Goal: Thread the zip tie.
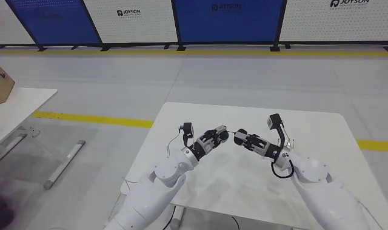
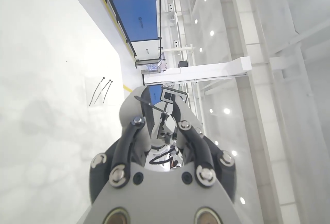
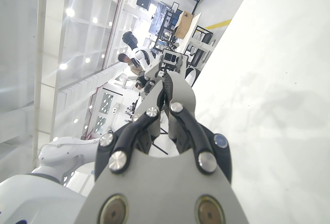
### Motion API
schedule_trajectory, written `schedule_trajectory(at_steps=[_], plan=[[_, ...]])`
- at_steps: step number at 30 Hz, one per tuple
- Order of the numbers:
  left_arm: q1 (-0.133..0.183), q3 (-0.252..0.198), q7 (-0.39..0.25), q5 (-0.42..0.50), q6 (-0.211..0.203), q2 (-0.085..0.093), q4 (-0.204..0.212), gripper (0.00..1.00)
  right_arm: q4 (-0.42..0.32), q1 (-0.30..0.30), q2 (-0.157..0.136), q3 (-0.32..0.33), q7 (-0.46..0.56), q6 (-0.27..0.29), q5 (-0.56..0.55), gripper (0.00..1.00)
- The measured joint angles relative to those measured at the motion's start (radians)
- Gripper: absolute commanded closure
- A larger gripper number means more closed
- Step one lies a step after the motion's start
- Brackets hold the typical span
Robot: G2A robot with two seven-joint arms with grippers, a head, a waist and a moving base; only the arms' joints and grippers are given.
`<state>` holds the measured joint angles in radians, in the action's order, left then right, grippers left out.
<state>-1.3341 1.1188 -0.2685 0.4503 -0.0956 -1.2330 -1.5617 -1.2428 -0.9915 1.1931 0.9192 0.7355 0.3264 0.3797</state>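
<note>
Two-armed robot at table: glossy white rounded arm shells (image 1: 312, 172), black forearm sections, small black camera block (image 1: 275, 121) atop each wrist, black cable (image 1: 280, 170) looping by right wrist. Left gripper (image 1: 225, 131), right gripper (image 1: 238, 135): grey housings, black linkage bars, round silver screws, paired brass-ringed discs.

Industrial robotics test hall. A white work table (image 1: 315, 124) stands on a grey floor (image 1: 242, 78) marked with a yellow line (image 1: 91, 118); blue and white pegboard partitions (image 1: 227, 14) close the bay at 12 o'clock. A second table (image 1: 27, 101) bearing a cardboard box (image 1: 5, 84) stands at 9 o'clock. Ceiling lights (image 2: 212, 33) dot a high white roof (image 2: 283, 29).
</note>
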Motion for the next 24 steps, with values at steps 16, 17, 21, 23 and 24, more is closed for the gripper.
schedule_trajectory(at_steps=[16,17,21,23,24], plan=[[-0.003,-0.011,0.018,-0.026,-0.005,-0.004,-0.005,0.23,0.0,0.0,0.0,0.0,0.0,0.0,0.0,1.0],[-0.004,-0.012,0.017,-0.034,-0.007,-0.003,-0.005,0.2,0.0,0.0,0.0,0.0,0.0,0.0,0.0,1.0],[-0.006,-0.015,0.019,-0.043,-0.009,-0.004,-0.004,0.18,0.0,0.0,0.0,0.0,0.0,0.0,0.0,1.0],[-0.007,-0.015,0.014,-0.036,-0.012,-0.004,-0.005,0.23,0.0,0.0,0.0,0.0,0.0,0.0,0.0,1.0],[-0.008,-0.014,0.011,-0.034,-0.012,-0.004,-0.006,0.3,0.0,0.0,0.0,0.0,0.0,0.0,0.0,1.0]])
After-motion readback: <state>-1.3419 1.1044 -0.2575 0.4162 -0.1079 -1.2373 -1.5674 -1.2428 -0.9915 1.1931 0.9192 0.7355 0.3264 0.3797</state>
